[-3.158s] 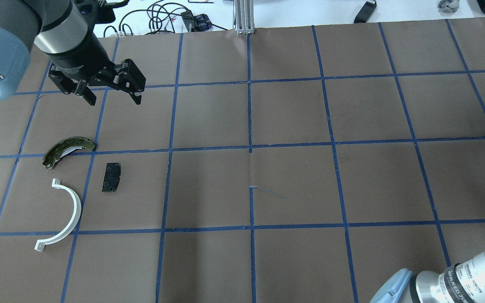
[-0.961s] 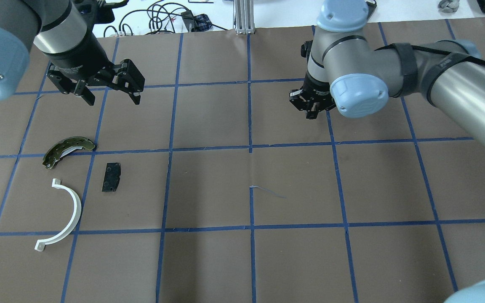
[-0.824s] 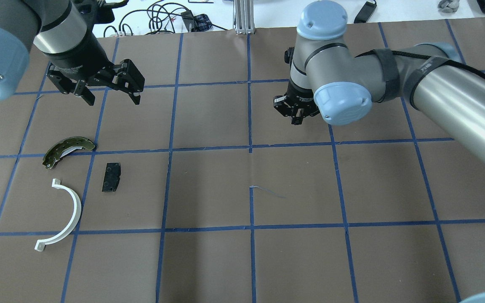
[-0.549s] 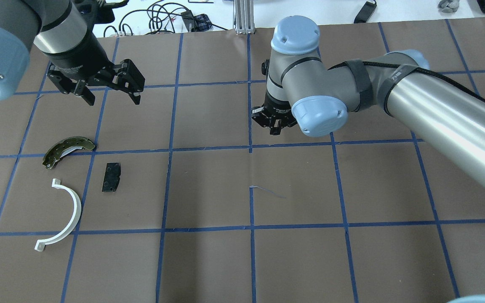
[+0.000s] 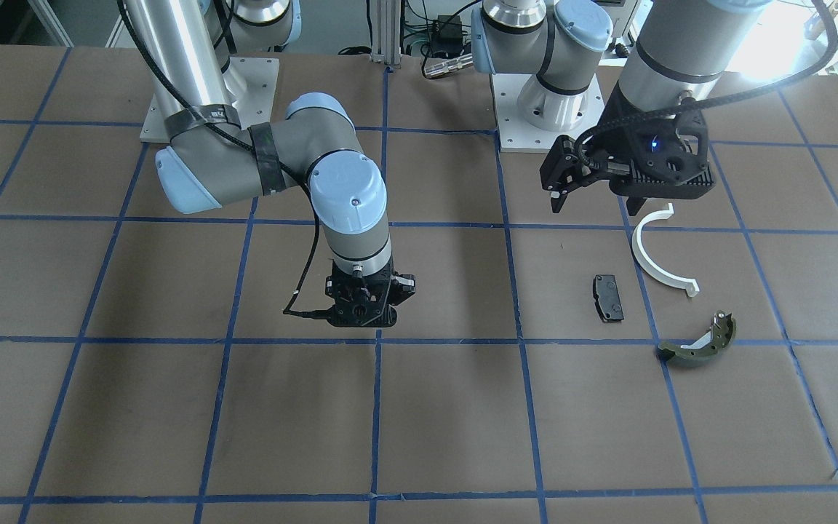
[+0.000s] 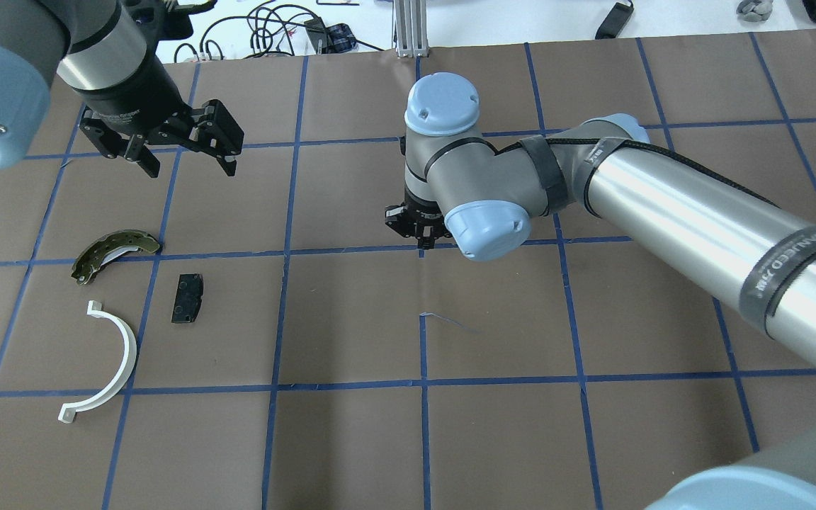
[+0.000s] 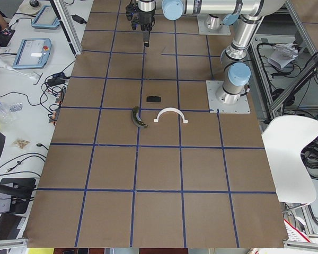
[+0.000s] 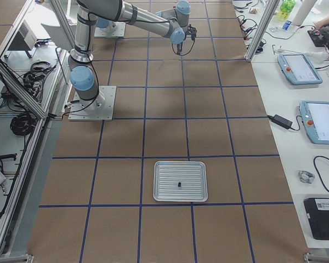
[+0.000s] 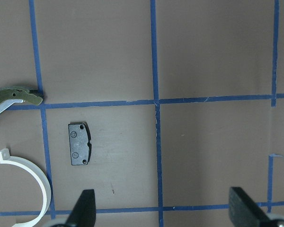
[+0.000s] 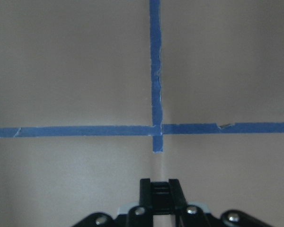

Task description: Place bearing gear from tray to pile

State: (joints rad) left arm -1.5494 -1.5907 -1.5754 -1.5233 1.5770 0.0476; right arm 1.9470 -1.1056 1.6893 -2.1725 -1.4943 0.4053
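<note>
The pile lies at the table's left: an olive-green curved shoe [image 6: 114, 251], a small black pad [image 6: 187, 298] and a white half-ring [image 6: 125, 354]. My left gripper [image 6: 192, 168] hangs open and empty above and behind them. The left wrist view shows the pad [image 9: 80, 144] below it. My right gripper [image 6: 423, 241] is shut above the table's middle, well right of the pile. In the right wrist view a small dark piece, seemingly the bearing gear [image 10: 159, 187], sits pinched between the fingertips. The tray [image 8: 159, 189] lies about midway front to back at the table's right end.
One small dark part [image 8: 179, 183] lies in the tray. Blue tape lines cross the brown table cover directly under the right gripper [image 10: 155, 127]. Cables and an aluminium post [image 6: 408, 28] stand at the far edge.
My right arm has come in from the right and swept leftward across the table to the middle, gripper shut throughout. The left arm and the pile have not moved.
</note>
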